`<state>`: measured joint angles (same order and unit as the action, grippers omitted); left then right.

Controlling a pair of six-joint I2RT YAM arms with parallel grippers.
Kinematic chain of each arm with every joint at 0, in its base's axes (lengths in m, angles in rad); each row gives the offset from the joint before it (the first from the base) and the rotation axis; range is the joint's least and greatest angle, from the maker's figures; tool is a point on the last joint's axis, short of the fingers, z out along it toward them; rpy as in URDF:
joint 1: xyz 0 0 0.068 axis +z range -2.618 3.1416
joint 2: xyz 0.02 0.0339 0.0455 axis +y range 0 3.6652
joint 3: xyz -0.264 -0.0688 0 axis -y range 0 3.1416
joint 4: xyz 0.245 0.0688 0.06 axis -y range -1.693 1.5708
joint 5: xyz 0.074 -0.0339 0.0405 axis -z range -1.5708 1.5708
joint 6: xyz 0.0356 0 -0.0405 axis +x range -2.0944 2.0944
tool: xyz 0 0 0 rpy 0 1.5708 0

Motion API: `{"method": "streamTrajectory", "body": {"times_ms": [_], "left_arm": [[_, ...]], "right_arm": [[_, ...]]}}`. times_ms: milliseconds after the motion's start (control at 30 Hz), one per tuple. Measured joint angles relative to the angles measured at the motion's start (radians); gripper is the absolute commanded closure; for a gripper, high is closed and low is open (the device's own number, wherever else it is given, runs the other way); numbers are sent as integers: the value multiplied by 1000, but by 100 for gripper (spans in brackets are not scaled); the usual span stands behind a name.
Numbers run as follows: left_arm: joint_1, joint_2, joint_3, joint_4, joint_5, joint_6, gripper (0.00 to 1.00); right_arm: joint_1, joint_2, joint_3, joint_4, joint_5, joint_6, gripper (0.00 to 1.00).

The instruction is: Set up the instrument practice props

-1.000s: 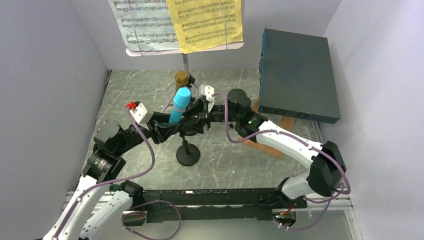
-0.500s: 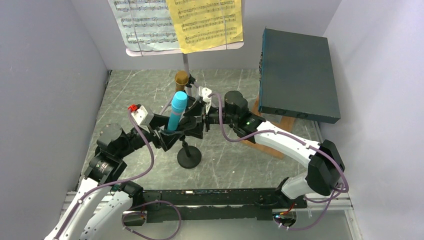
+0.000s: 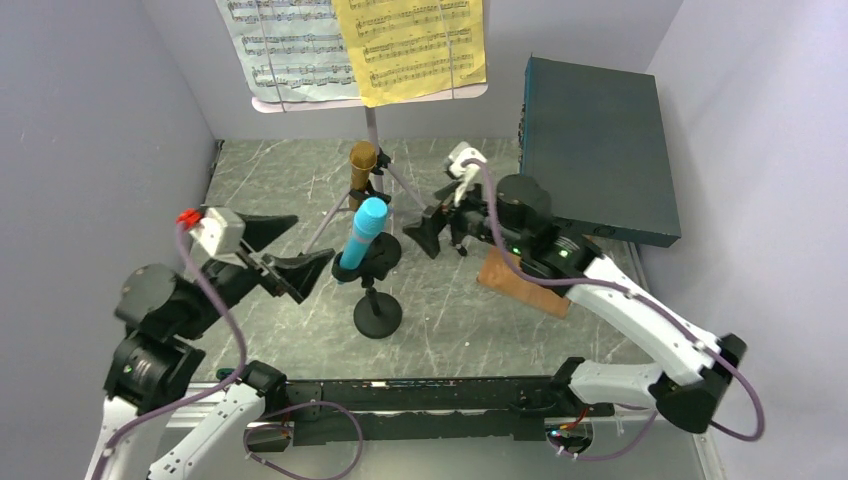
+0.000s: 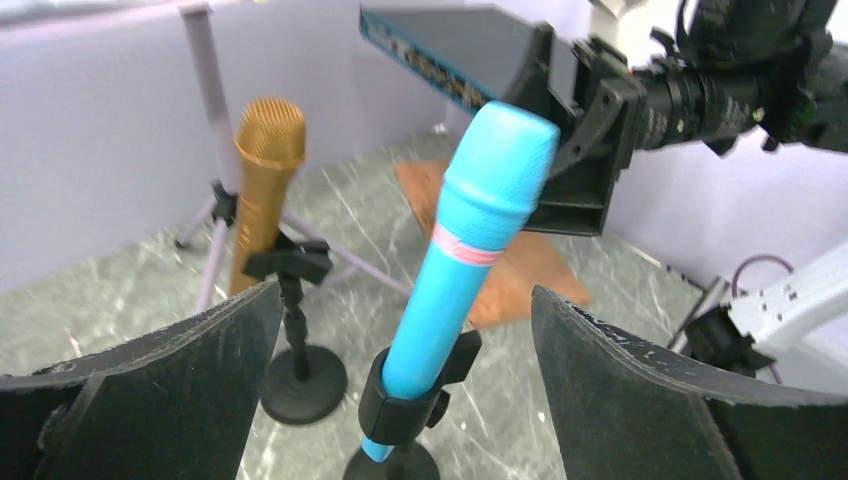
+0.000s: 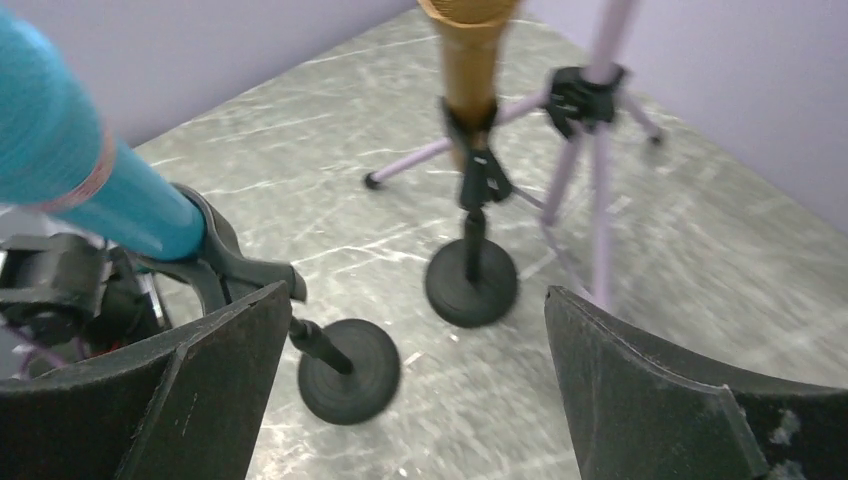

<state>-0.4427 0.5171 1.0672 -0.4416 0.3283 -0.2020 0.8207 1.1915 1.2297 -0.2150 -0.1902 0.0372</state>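
Both claws have drawn back from the blue microphone (image 3: 362, 235) since a second ago, when they crowded in at its clip. The left claw (image 3: 288, 250) has pulled away toward 9 o'clock and the right claw (image 3: 436, 228) toward 2 o'clock. Each now stands spread wide with nothing between its fingers, clear of the microphone.

Nearest the arm bases, the near holder (image 3: 377, 313) sets its round black base on the marbled counter (image 3: 450, 320) at about the middle. Its clip grips the blue microphone low on the handle. The microphone is tilted, its head up and leaning toward 12 o'clock, with a pink band just under the head.

Just behind it, toward 12 o'clock, the far holder (image 4: 303, 383) stands on its own round base and carries the gold microphone (image 3: 361, 162) nearly upright in its clip. The pale purple tripod legs (image 5: 600, 190) splay out just beside that base.

At 12 o'clock, on top of the pole, the pale music desk (image 3: 300, 103) bears the white page (image 3: 285, 45) toward 11 o'clock and the yellow page (image 3: 410, 40) beside it.

At 2 o'clock sits the dark teal box (image 3: 595, 150), and the brown wooden board (image 3: 525, 285) shows under its near edge, toward 3 o'clock
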Motion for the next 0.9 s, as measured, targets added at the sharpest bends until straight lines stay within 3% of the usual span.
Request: {"method": "streamTrajectory", "body": {"times_ms": [300, 533, 733, 900], "left_arm": [[0, 24, 251, -35, -94, 39, 0], [0, 111, 412, -5, -172, 79, 1], [0, 154, 507, 18, -206, 105, 1], [0, 154, 537, 26, -229, 128, 0]], "right_arm": [[0, -290, 36, -238, 419, 12, 0], [0, -407, 255, -284, 698, 26, 0], [-1, -452, 434, -312, 800, 27, 0], [-2, -503, 447, -311, 846, 27, 0]]}}
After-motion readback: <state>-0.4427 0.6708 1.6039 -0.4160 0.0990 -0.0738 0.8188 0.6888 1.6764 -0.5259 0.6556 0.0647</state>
